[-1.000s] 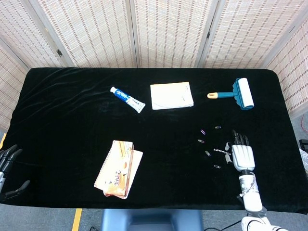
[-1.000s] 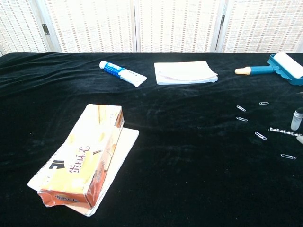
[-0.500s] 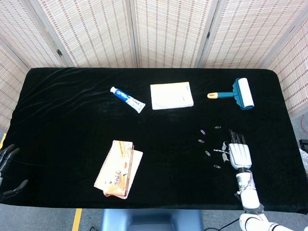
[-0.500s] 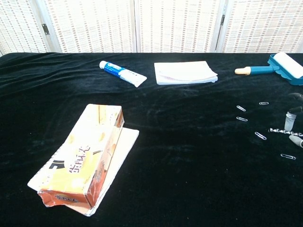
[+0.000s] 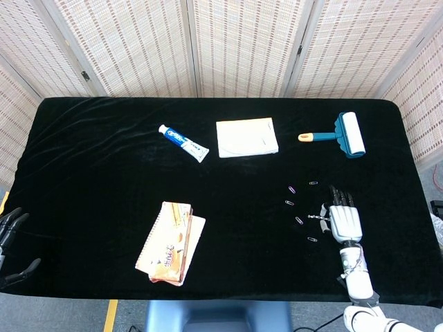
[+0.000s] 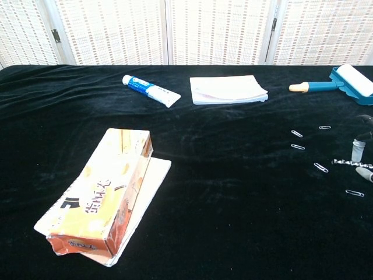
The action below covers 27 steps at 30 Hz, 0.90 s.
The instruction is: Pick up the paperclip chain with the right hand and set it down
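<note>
The paperclip chain [image 5: 318, 217] lies flat on the black cloth as a short silver line, and it shows in the chest view as the chain [image 6: 348, 162] at the right edge. My right hand [image 5: 344, 220] lies low over the table just right of it, fingers stretched forward and apart. The chain's right end reaches the thumb side of the hand. The thumb tip [image 6: 356, 148] stands just in front of the chain and another fingertip [image 6: 365, 173] just behind; nothing is lifted. My left hand [image 5: 10, 242] hangs off the table's left front corner, fingers apart and empty.
Several loose paperclips [image 5: 299, 220] are scattered left of the chain. A lint roller [image 5: 346, 135], a white notepad [image 5: 247, 137] and a toothpaste tube [image 5: 183, 142] lie at the back. An orange box on a notebook [image 5: 168, 242] sits front left.
My right hand has shifted slightly left and forward, bringing its thumb side up to the chain's end. The chain has stayed on the cloth. The left hand has barely moved.
</note>
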Each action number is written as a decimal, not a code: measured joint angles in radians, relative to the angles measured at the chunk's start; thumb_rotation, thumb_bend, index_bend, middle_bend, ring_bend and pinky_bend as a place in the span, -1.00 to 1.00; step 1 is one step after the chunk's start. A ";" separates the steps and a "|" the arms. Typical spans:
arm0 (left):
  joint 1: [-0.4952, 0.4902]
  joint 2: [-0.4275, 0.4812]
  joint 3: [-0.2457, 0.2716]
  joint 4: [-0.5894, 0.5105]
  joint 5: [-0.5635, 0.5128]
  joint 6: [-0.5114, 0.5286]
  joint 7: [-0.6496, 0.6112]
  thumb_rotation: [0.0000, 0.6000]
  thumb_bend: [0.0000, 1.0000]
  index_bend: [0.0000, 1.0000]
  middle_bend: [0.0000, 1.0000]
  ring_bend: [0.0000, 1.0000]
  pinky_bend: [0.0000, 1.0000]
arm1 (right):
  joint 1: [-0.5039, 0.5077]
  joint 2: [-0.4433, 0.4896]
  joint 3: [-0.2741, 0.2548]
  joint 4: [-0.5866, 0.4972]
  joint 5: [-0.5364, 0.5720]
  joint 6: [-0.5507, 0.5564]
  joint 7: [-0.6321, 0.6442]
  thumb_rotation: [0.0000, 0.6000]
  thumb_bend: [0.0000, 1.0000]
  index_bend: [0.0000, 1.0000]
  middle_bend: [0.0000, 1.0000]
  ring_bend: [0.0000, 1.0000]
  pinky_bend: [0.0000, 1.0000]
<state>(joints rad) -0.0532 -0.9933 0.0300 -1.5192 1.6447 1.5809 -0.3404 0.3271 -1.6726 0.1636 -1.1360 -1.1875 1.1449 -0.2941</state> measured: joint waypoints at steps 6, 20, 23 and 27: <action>0.002 -0.002 0.000 0.002 0.000 0.004 0.002 1.00 -0.37 -1.00 -0.99 -0.98 -1.00 | 0.007 -0.020 0.001 0.031 0.008 -0.001 -0.026 1.00 -0.20 0.50 -0.81 -1.00 -1.00; 0.003 -0.006 0.000 0.002 0.000 0.004 0.009 1.00 -0.37 -1.00 -0.99 -0.98 -1.00 | -0.008 0.011 0.000 -0.006 -0.055 0.075 0.054 1.00 -0.17 0.70 -0.70 -0.94 -1.00; 0.002 -0.007 -0.001 0.002 0.000 0.004 0.009 1.00 -0.37 -1.00 -0.99 -0.98 -1.00 | -0.011 0.026 -0.001 -0.022 -0.067 0.087 0.057 1.00 -0.16 0.72 -0.69 -0.94 -1.00; 0.004 -0.007 -0.001 0.003 0.000 0.007 0.008 1.00 -0.37 -1.00 -0.99 -0.98 -1.00 | -0.011 0.041 -0.001 -0.047 -0.080 0.102 0.046 1.00 -0.15 0.78 -0.66 -0.93 -1.00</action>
<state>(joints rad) -0.0495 -1.0002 0.0288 -1.5167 1.6447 1.5881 -0.3328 0.3159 -1.6320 0.1621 -1.1831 -1.2673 1.2472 -0.2483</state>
